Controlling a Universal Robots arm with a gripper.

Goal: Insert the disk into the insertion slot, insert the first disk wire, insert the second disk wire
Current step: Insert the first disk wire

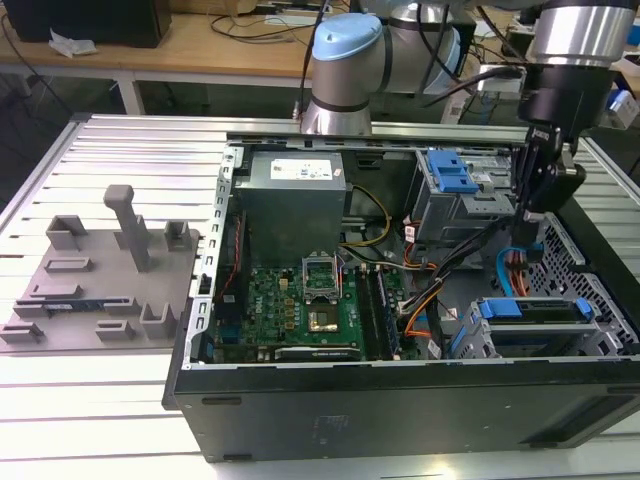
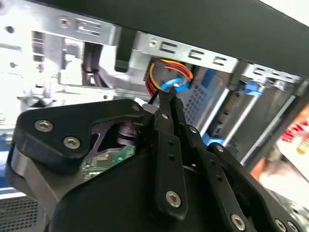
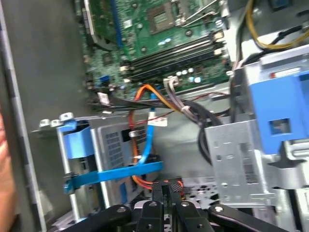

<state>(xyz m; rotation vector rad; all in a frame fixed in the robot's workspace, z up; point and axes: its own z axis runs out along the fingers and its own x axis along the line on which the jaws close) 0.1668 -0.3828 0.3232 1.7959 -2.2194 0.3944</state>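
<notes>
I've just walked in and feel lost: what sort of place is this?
Probably a robotics lab or test workshop: a robot arm reaches over an opened computer case sitting on a slotted metal table, with a cable-strewn workbench behind.

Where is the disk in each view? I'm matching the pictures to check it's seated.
Exterior view: disk low at the exterior view's right, in the slot.
First wrist view: blue-framed slab near the gripper.
Second wrist view: probably the blue-edged panel behind the orange wires.
Shared landmark: the gripper, in all three.
</notes>
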